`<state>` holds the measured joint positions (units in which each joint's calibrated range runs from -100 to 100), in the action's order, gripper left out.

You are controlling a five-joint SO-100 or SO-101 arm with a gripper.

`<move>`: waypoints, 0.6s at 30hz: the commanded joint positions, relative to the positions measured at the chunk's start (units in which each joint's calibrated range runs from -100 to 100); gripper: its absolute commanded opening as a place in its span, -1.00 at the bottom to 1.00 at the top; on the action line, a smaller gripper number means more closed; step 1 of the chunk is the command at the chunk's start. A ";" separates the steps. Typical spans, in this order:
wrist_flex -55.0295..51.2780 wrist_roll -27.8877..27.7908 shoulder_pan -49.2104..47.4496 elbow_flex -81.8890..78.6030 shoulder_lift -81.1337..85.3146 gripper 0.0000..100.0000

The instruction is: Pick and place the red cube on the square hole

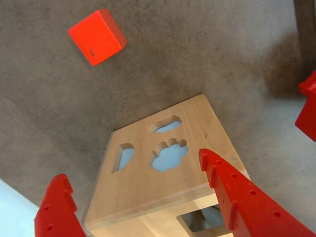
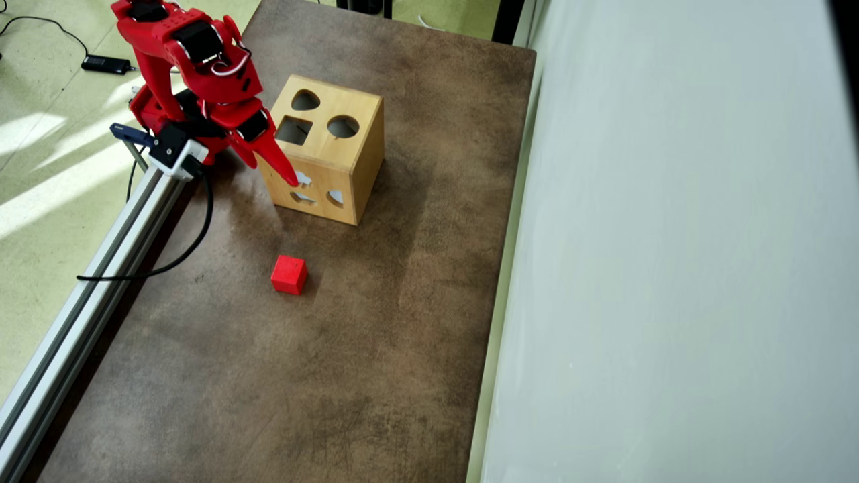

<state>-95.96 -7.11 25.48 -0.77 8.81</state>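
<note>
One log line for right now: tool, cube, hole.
tool: open, empty, beside wooden box | red cube: on mat, untouched | square hole: top face, empty

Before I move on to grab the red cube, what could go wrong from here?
1. The tool hangs open right at the wooden box; swinging toward the red cube could clip the box and shift it.
2. The cube lies turned at an angle on the mat, so the fingers may close on its corners and slip.
3. The square hole sits beside two other cutouts on top; a wrong drop is possible.
</note>
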 commanded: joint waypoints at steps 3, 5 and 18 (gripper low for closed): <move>-0.90 -0.39 1.42 2.20 -0.02 -0.21; -1.14 -0.44 1.42 2.20 -0.11 -0.21; -1.22 -3.17 1.42 2.02 -0.19 -0.21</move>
<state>-96.85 -9.65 26.91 -0.77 8.39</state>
